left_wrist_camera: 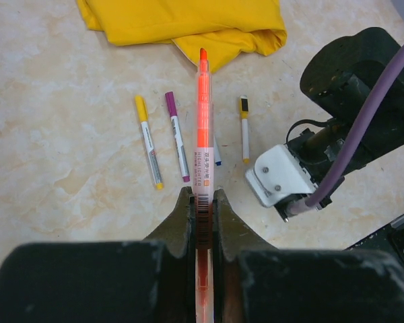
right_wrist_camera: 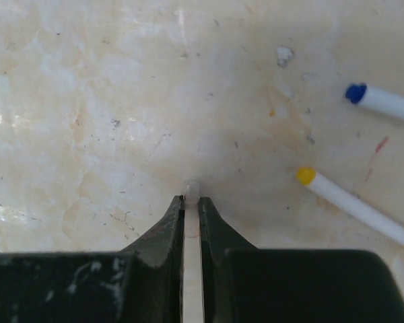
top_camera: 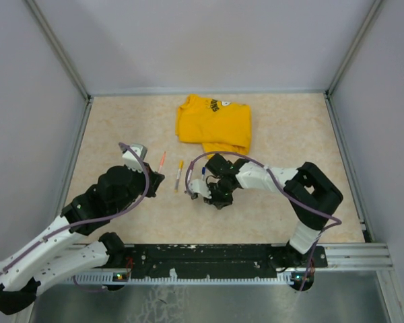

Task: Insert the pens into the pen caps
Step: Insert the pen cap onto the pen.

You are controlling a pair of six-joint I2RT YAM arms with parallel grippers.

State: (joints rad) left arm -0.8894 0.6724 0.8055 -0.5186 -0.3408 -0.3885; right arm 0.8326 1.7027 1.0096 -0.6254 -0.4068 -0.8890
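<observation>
Now my left pincer [left_wrist_camera: 202,196] clamps orange pen [left_wrist_camera: 203,114]; right pincer [right_wrist_camera: 192,202] pinches pale thin piece [right_wrist_camera: 191,188], maybe cap. Next: align, mate.

In view are five pens [left_wrist_camera: 203,121] and one folded yellow T-shirt [left_wrist_camera: 188,20].

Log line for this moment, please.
left gripper: shut on orange pen | right gripper: shut on thin pale piece | table: loose pens
</observation>
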